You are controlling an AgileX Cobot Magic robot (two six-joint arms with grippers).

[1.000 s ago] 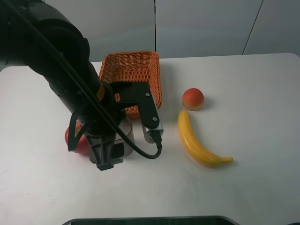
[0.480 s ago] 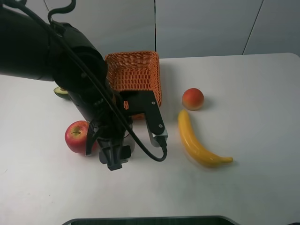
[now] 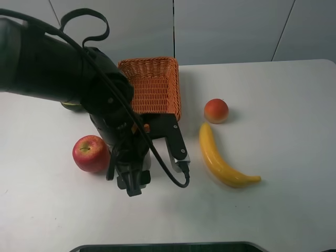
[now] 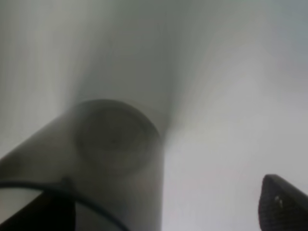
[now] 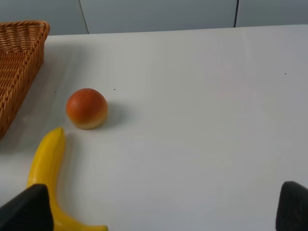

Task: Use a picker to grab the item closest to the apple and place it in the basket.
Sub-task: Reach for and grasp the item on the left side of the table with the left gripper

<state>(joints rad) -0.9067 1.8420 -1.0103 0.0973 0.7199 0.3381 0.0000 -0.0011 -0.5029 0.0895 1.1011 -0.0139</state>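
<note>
The left arm has come down since a second ago, and the apple (image 3: 91, 153), half hidden before, is now in full view: red, glossy and round, just outside the left gripper (image 3: 155, 172) on its outer side. The black fingers (image 3: 136, 165) stand spread either side of the grey cylinder (image 4: 114, 134), which is beside the apple. It looks smooth and flat-ended, but it is badly blurred in the wrist view, and I cannot tell whether the pads actually press on it. A loose black cable loops beside the fingertips. Beyond the fingers, partly behind the arm, is the basket (image 3: 157, 79), orange wicker, rectangular and tightly woven. Farther right and well apart from those fingers is a small orange-red fruit (image 3: 216, 110), round with a matte skin. Just on the near side of it lies the banana (image 3: 220, 160), yellow, smooth and curved. The right gripper (image 5: 159, 211) has its dark fingers (image 5: 24, 209) spread wide with nothing between them, and the banana's end lies close by one tip. The table (image 3: 294, 157) is plain matte white with rounded corners. Behind it is a pale grey panelled wall (image 3: 226, 26) with dark seams.
</note>
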